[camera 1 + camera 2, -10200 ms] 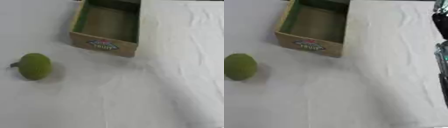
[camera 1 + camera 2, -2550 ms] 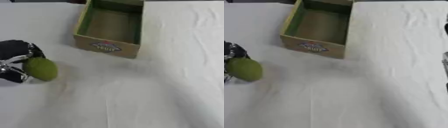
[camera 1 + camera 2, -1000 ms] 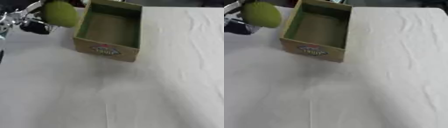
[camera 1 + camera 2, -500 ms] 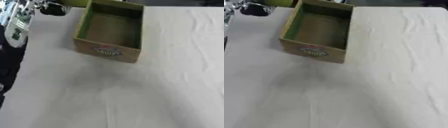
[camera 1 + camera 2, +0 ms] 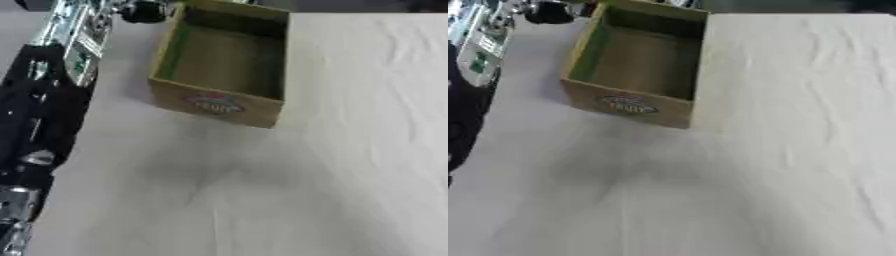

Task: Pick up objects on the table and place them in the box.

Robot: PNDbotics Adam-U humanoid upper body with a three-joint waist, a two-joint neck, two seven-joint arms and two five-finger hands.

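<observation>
One open-topped tan cardboard box [image 5: 223, 75] with a green lining sits at 12 o'clock on the white-clothed tabletop [image 5: 289, 190]. We see the left robot hand [image 5: 144, 10] at its 11 o'clock corner; grip state and fruit undeterminable.

We see soft, even, fairly bright light with no glare, both views blurred throughout, a faint grey shadow on the white cloth [image 5: 350, 150] in front of the box [image 5: 219, 107], and its interior shaded darker.
</observation>
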